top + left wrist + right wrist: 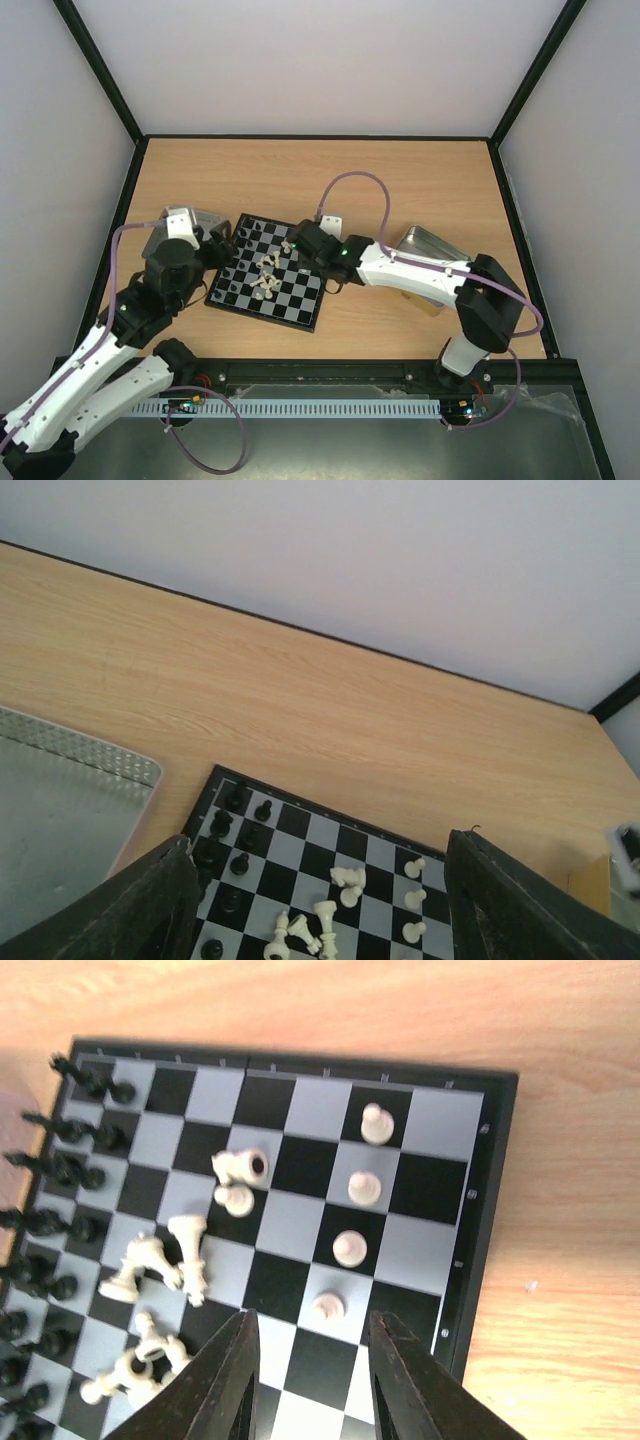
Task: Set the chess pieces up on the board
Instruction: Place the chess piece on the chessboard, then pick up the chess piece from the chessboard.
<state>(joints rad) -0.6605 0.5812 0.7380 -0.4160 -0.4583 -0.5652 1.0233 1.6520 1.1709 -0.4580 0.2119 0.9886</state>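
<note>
**A:** Left of centre in the overhead view sits the board (268,272).

**B:** Jaws?

**A:** Both empty: left gripper (320,845) wide apart, right gripper (312,1345) partly parted.

**B:** And the chess pieces (348,1248)?

**A:** On the board, with several white ones toppled mid-board. Probably light, hard and slippery, so pinch them at the waist.

The left arm (120,325) reaches from 7 o'clock toward the centre, and the left pincer (318,842) has its fingers wide apart, holding nothing. The right arm (420,272) bends at 4 o'clock and stretches toward 9 o'clock. The right pincer (312,1325) has its fingers a little apart and is empty.
</note>
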